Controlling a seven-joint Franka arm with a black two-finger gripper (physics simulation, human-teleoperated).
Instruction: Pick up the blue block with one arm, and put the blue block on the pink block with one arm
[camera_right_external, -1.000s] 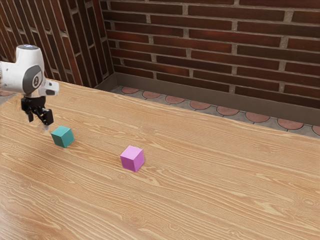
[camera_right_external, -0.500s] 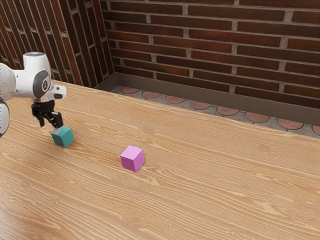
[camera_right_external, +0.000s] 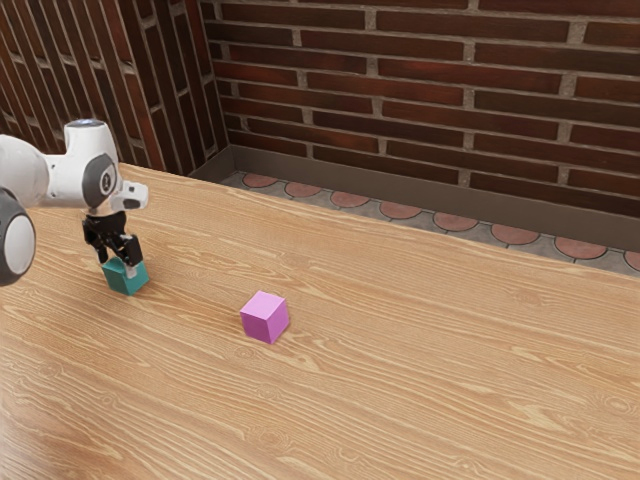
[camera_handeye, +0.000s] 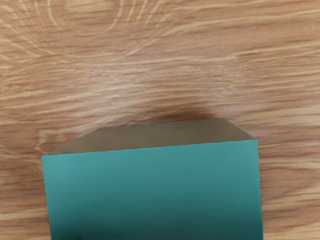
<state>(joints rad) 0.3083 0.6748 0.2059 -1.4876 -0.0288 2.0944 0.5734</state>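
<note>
On the surface, one block sits toward the exterior view's left. It is directly beneath the jaws, which seem to straddle its top with a gap on each side. The other block lies apart from it, toward the exterior view's right and nearer the camera.

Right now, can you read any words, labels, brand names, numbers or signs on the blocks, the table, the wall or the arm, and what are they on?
There is no readable text.
blue block: plain faces, no label.
pink block: plain faces, no label.
table: wood grain, nothing printed.
brick wall: bare bricks, no sign.
arm: white shell with a dark round joint cap, no lettering I can make out.
</note>
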